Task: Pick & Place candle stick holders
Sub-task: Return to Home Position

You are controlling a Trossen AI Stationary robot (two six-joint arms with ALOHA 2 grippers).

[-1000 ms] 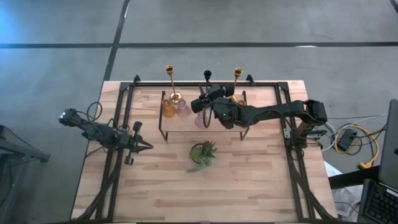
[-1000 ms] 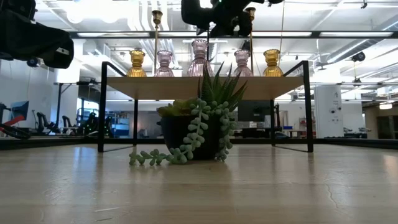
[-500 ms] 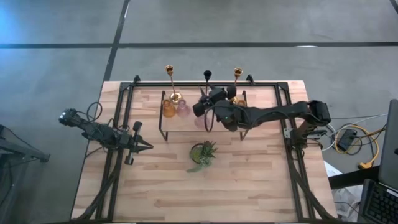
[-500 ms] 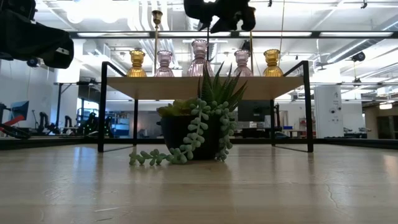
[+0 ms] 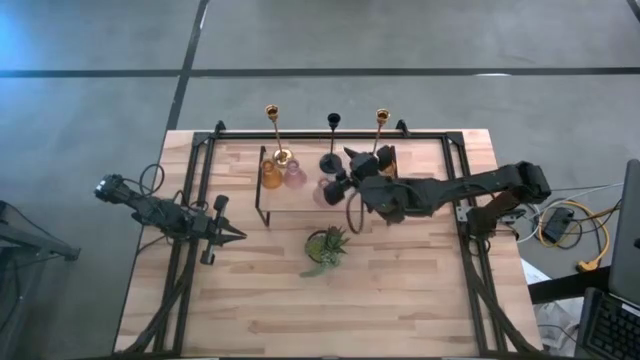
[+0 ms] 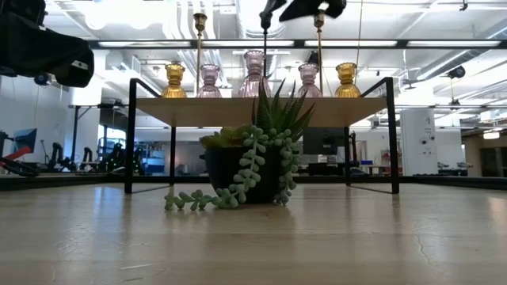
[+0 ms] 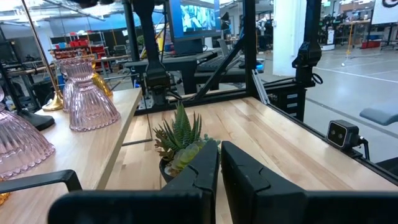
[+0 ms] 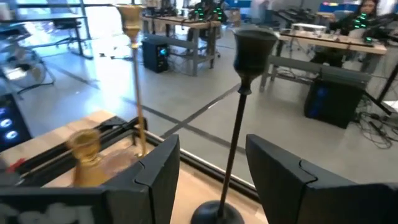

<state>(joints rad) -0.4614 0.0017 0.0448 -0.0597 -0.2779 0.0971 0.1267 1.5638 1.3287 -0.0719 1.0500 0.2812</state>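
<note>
Now the black candle holder [image 5: 330,161] stands free on the shelf [image 6: 182,111], middle of its far edge. The right gripper [image 5: 344,170] has let go and is backing off rightward, jaws partly open, so that placement looks finished. The left gripper [image 5: 235,236] waits, jaws closed, over the surface's [image 5: 400,290] left side.

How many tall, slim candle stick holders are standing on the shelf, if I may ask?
3: left gold holder at the left of the shelf, black holder in the middle, right gold holder at the right.
</note>
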